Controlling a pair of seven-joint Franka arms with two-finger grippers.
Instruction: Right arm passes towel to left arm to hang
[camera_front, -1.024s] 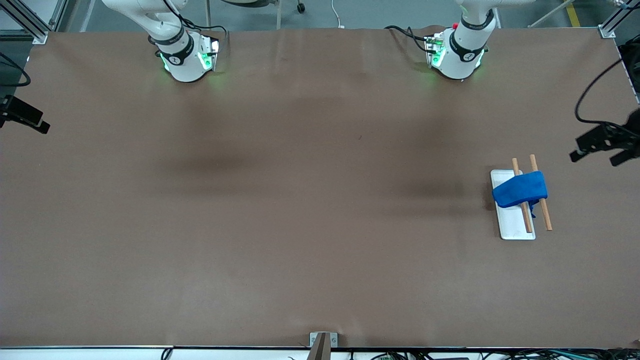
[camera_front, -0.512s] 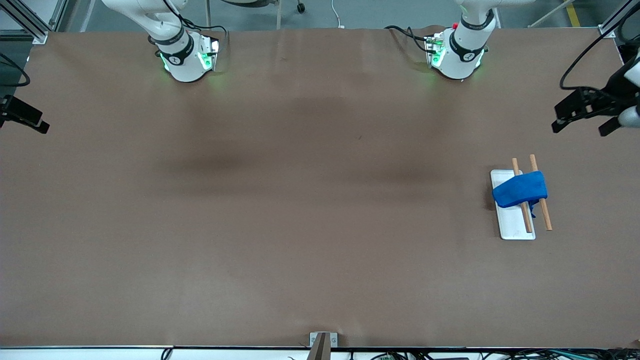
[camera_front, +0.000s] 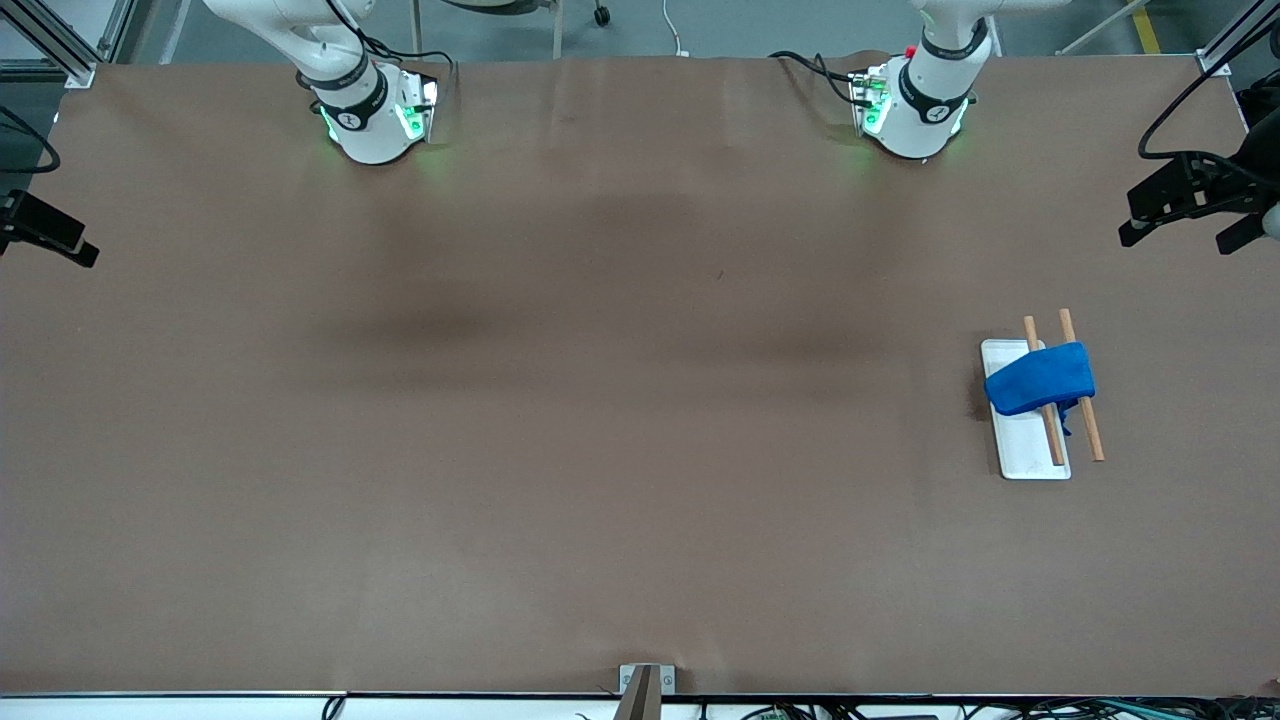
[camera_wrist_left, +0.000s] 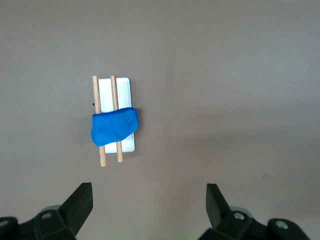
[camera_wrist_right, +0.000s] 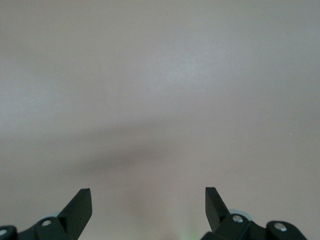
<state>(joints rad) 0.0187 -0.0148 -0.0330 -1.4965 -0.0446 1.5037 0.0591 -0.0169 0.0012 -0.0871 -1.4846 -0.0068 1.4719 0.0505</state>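
The bright blue towel (camera_front: 1040, 378) hangs folded over two wooden rods (camera_front: 1083, 400) of a small rack with a white base (camera_front: 1030, 455), near the left arm's end of the table. It also shows in the left wrist view (camera_wrist_left: 115, 127), well away from the fingers. My left gripper (camera_front: 1187, 222) is open and empty, up in the air over the table's edge at that end; in its own view (camera_wrist_left: 149, 200) the jaws stand wide apart. My right gripper (camera_wrist_right: 148, 200) is open and empty over bare table; the front view shows it as a dark part (camera_front: 50, 238) at the right arm's end.
The brown table (camera_front: 600, 400) is bare apart from the rack. The arm bases (camera_front: 370, 110) stand along the table's edge farthest from the front camera. A metal bracket (camera_front: 645, 685) sits at the table's edge nearest the camera.
My left gripper has moved away from the rack, toward the bases' side of the table, staying open. The towel, the rack and the right arm have not moved.
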